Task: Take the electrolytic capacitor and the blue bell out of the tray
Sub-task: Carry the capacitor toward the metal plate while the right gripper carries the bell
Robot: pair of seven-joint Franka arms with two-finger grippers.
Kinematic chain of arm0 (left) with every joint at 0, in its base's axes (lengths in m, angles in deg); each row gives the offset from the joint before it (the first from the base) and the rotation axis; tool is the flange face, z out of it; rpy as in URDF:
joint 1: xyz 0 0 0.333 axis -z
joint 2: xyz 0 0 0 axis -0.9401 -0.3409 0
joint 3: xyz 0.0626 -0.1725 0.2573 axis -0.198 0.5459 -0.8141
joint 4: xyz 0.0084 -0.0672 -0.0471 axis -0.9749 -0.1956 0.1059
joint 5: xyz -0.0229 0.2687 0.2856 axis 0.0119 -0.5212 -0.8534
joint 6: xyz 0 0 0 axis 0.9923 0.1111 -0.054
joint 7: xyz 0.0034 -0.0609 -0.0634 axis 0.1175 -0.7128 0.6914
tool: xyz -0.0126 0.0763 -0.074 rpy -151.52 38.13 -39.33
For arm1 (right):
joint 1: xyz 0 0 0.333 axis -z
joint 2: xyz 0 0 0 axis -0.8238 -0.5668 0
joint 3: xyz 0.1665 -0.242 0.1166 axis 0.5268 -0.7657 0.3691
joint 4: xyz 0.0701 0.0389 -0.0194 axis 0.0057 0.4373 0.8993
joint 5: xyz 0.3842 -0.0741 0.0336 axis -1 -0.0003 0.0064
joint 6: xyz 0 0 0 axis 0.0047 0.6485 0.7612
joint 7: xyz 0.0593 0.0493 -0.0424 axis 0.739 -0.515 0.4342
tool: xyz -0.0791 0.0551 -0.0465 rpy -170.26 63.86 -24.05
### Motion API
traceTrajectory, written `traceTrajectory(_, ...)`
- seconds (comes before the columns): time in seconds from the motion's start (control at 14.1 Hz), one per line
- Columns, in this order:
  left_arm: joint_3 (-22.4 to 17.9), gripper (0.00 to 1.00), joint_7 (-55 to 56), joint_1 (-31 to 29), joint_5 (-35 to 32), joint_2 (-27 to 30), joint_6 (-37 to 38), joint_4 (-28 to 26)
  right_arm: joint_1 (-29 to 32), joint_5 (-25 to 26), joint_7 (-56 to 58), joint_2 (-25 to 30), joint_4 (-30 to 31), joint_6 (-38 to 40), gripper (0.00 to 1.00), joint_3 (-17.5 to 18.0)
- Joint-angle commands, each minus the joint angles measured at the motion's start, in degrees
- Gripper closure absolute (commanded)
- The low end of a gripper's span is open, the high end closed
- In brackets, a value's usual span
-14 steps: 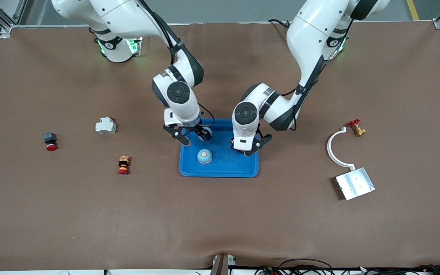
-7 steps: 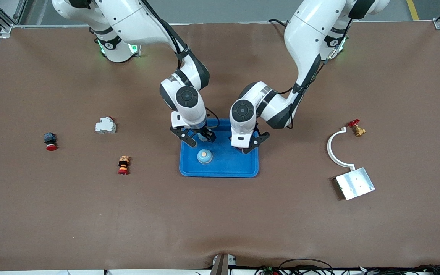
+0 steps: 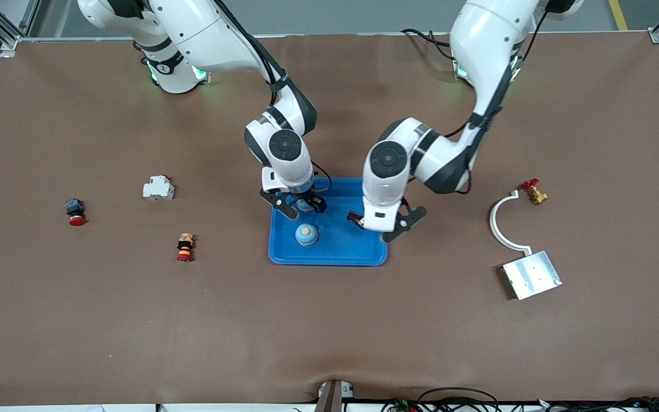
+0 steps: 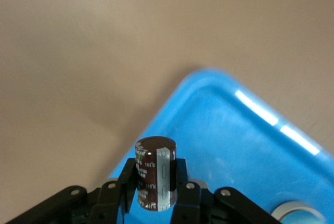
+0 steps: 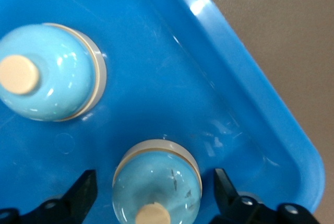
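Left gripper [image 4: 155, 183]: clamped on the electrolytic capacitor [image 4: 154, 167], a dark upright can with a grey stripe, pinched low on its body. It hangs over the rim of the tray [image 3: 329, 258] at the left arm's end.
- Risk: the can is smooth and round, so a sideways swing may let it twist or slide out between the pads. If it drops, it could land back in the tray.

Right gripper [image 5: 154, 185]: fingers spread, one on each side of a blue bell [image 5: 156, 174] with a gap at both sides; nothing held. This bell sits in the tray farther from the front camera than a second blue bell [image 5: 49, 72], which stands just beside it.
- Risk: pads closing on the glossy dome rather than the pale base ring may squeeze the bell out.
- Risk: an off-centre closure could push it against its neighbour or the tray wall.
- Risk: the two arms work close together over the tray, so they could touch.
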Motion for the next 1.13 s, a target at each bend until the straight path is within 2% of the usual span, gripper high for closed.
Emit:
traceTrajectory(0.0, 0.45, 1.00, -4.27, -5.64, -0.84, 4.45, 3.07, -1.60, -1.49, 0.23, -0.21, -0.31, -1.05, 0.42, 1.00, -0.72)
traceTrajectory(0.07, 0.81, 1.00, -4.89, -8.62, -0.84, 4.99, 3.08, -1.95, -1.76, 0.32, -0.20, -0.22, -1.05, 0.51, 1.00, -0.72)
traceTrajectory(0.21, 0.46, 1.00, -6.55, -10.58, -0.84, 4.82, 3.17, -2.74, -1.76, 0.23, -0.03, 0.57, -1.05, 1.65, 1.00, -0.63)
traceTrajectory(0.42, 0.63, 1.00, -10.41, -16.55, -0.92, 4.73, 3.34, -3.27, -0.97, -0.29, 4.60, 5.39, -1.84, 11.99, 1.00, -0.80)
traceTrajectory(0.71, 0.55, 1.00, -21.40, -23.40, -1.71, 2.80, 3.17, -3.71, 4.38, -0.38, 14.88, 13.83, -1.05, 24.39, 1.00, -1.06)
traceTrajectory(0.85, 0.55, 1.00, -23.95, -26.39, -4.77, 1.05, 2.47, -3.80, 7.72, 0.05, 22.17, 18.91, 3.23, 26.61, 1.00, -1.15)
traceTrajectory(1.06, 0.55, 1.00, -25.02, -27.73, -6.99, -0.37, -3.05, -7.48, 15.18, 0.32, 36.83, 29.45, 14.29, 25.92, 1.00, -1.24)
